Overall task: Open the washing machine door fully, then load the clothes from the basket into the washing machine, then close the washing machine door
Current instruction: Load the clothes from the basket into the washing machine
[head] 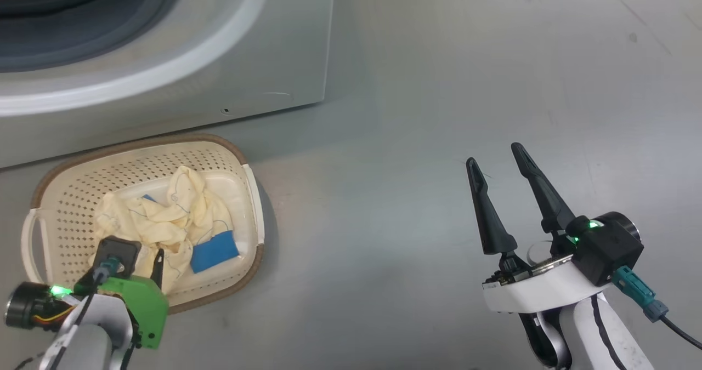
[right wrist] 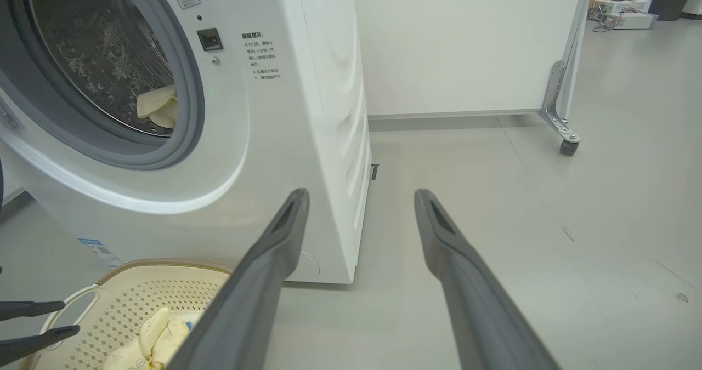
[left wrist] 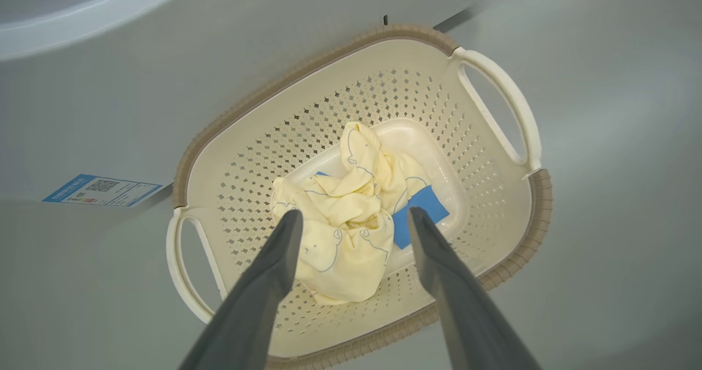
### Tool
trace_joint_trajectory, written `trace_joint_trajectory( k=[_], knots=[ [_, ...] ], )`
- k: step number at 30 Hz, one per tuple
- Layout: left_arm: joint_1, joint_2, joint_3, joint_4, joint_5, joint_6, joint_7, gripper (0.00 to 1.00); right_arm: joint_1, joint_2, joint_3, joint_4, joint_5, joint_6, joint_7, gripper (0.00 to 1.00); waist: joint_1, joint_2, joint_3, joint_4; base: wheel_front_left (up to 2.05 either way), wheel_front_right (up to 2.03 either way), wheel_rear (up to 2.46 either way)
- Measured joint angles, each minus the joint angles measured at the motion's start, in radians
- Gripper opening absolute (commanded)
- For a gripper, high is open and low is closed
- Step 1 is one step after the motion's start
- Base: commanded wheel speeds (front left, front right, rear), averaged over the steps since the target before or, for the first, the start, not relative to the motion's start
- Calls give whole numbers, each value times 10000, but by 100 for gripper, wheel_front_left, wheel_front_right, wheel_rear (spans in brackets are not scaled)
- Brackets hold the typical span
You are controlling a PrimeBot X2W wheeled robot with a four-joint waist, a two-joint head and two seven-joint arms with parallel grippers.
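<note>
We've got the left gripper (left wrist: 355, 215) poised right over the basket (head: 137, 142), its two dark fingers spread wide and straddling the crumpled cream-yellow clothes (head: 164, 216). There's one tip on each side of the heap and nothing pinched between them; whether the tips touch the cloth we can't tell. That's the stance for a drop-and-pinch, we'd say. The basket sits on the grey floor (head: 411, 140) just in front of the washing machine (right wrist: 307, 112), so the carry from heap to drum (right wrist: 104, 57) is short. Over on the other side, the right gripper (head: 493, 154) hangs above bare floor well apart from the basket, fingers splayed and empty, likely parked clear of the left arm's path. The drum mouth stands uncovered, and a cream garment (right wrist: 159, 104) lies inside already. So we judge the loading partly done, with this bundle to move and the door to shut afterwards. A blue patch (left wrist: 436, 208) peeks out beside one fingertip. The fabric is soft and bunched, so a deep bite should lift it whole.
</note>
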State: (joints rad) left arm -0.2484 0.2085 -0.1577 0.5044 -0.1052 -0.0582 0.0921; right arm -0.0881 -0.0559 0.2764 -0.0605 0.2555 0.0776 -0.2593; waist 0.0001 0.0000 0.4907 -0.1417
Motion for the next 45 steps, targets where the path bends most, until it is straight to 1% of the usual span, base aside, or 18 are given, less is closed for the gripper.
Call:
trace_joint_trajectory(
  k=[8,10,15,22,23,26,27,37,45],
  knots=[
    [-979,566,299,612,-2,-86,537,100,-638,29,174,-201,232,8,0,100,1,0,1128,-597,0,0,0],
    [-1275,681,244,727,36,-134,731,100,-729,38,198,-261,291,8,0,100,1,0,1423,-726,0,0,0],
    [-2034,696,489,991,-63,-138,949,100,-1068,63,253,-422,362,35,-2,100,1,0,2166,-987,0,0,0],
    [-3070,759,934,1327,-376,-67,1335,100,-1708,67,384,-888,786,-6,-2,100,1,0,3219,-1241,0,0,0],
    [-3207,796,955,1352,-403,-4,1356,100,-1753,69,424,-920,834,-8,-2,100,1,0,3371,-1271,0,0,0],
    [-3476,947,982,1411,-401,6,1356,100,-1843,67,529,-924,945,-8,-2,100,1,0,3660,-1327,0,0,0],
    [-3701,1106,1037,1546,-393,19,1369,100,-2005,71,602,-934,1043,-8,-2,100,1,0,3938,-1390,0,0,0],
    [-4172,1553,1235,1994,-391,102,1530,100,-2362,71,755,-959,1289,-111,-2,100,0,0,4942,-1737,0,0,0],
    [-4678,1672,1269,2324,-374,102,1337,100,-2708,75,788,-953,1327,-188,-2,100,0,0,5576,-1973,0,0,0]
  ],
)
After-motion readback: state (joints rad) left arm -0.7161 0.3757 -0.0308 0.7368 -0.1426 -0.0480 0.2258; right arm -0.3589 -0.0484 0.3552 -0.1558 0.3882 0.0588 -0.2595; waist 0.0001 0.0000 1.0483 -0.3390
